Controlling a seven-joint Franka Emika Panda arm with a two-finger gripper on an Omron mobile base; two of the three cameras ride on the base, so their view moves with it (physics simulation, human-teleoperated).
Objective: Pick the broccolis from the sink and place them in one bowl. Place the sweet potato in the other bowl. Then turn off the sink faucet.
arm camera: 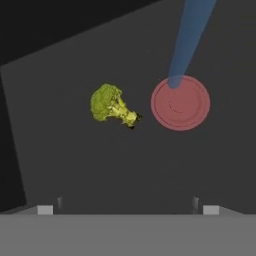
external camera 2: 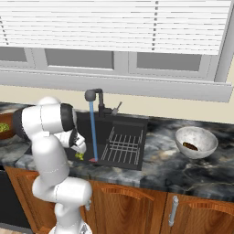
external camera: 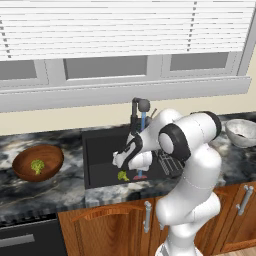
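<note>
the sink [external camera: 102, 150] is the landmark here: a deep black basin set into the dark marbled bench [external camera: 30, 192]. one broccoli floret [arm camera: 112, 105] lies loose on the sink floor, head to one side and pale stem pointing toward the round red drain [arm camera: 180, 103] just beside it, not touching. a blue stream of water [external camera 2: 93, 130] falls from the faucet [external camera 2: 95, 97] at the sink's back edge straight onto that drain.

the hand [external camera: 120, 161] hangs inside the sink above the floret, its fingers spread wide and holding nothing; in the base views the arm's white body covers most of it, and in the hand view just the two finger tips [arm camera: 45, 209] peek up at the bottom edge, well apart from the floret.

left of the sink the reddish-brown wooden bowl [external camera: 50, 152] sits on the bench with the other floret [external camera: 37, 166] inside. right of the sink the pale speckled bowl [external camera 2: 208, 137] holds the dark brown sweet potato [external camera 2: 190, 146]. the wire rack [external camera 2: 123, 144] covers the sink's right side, partly hidden by the arm from the left.
</note>
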